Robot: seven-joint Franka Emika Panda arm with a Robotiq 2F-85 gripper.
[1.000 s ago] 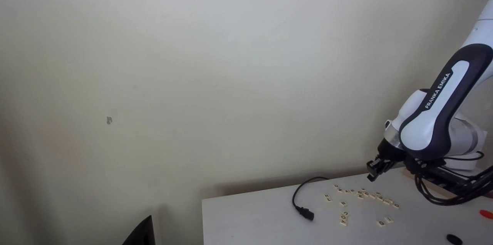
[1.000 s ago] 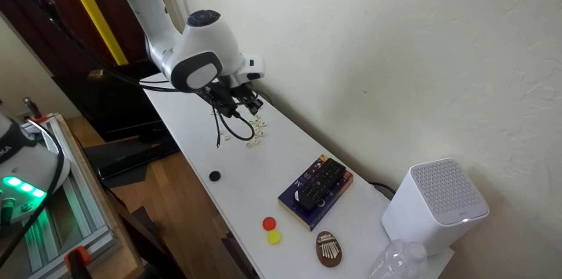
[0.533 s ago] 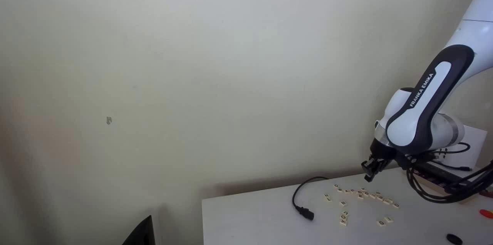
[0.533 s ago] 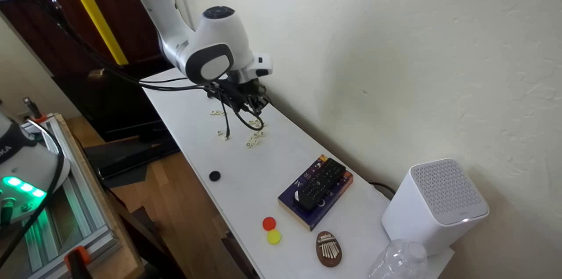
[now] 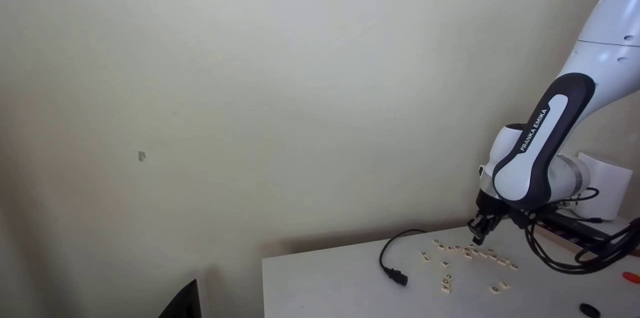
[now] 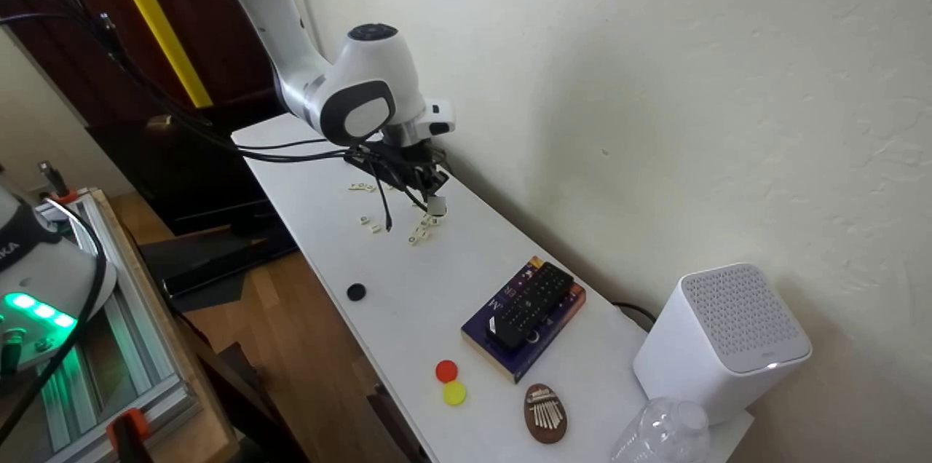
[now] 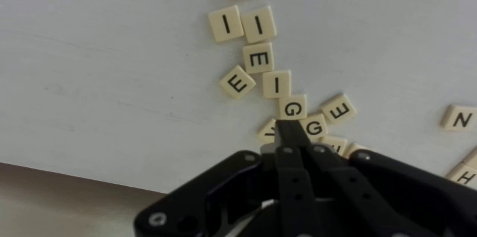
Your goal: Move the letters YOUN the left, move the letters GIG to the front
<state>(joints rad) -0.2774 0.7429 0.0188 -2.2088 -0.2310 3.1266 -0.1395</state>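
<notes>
The letter tiles are small cream squares on the white table. The Y, O and U tiles (image 5: 446, 282) stand in a short line, with an N tile (image 5: 445, 264) a little behind them. A tile reading like G (image 5: 495, 289) lies beside an I tile (image 5: 505, 285), apart from the main group. In the wrist view, a G tile (image 7: 293, 107), another G (image 7: 315, 127) and an I tile (image 7: 276, 84) lie among several mixed letters. My gripper (image 7: 292, 122) is shut with nothing seen between its fingers. It hovers over this group and hides some tiles.
A black cable plug (image 5: 397, 277) lies left of the tiles. A black disc (image 6: 356, 292), red disc (image 6: 446, 371), yellow disc (image 6: 454, 393), book (image 6: 480, 335) with a remote (image 6: 528, 310), thumb piano (image 6: 545, 413), white box (image 6: 721, 346) and clear bottle (image 6: 662, 434) share the table (image 6: 415, 317) by the wall.
The arm has swung left in an exterior view, toward the tile group, and the gripper has come down closer to the table. The tiles have not visibly moved.
</notes>
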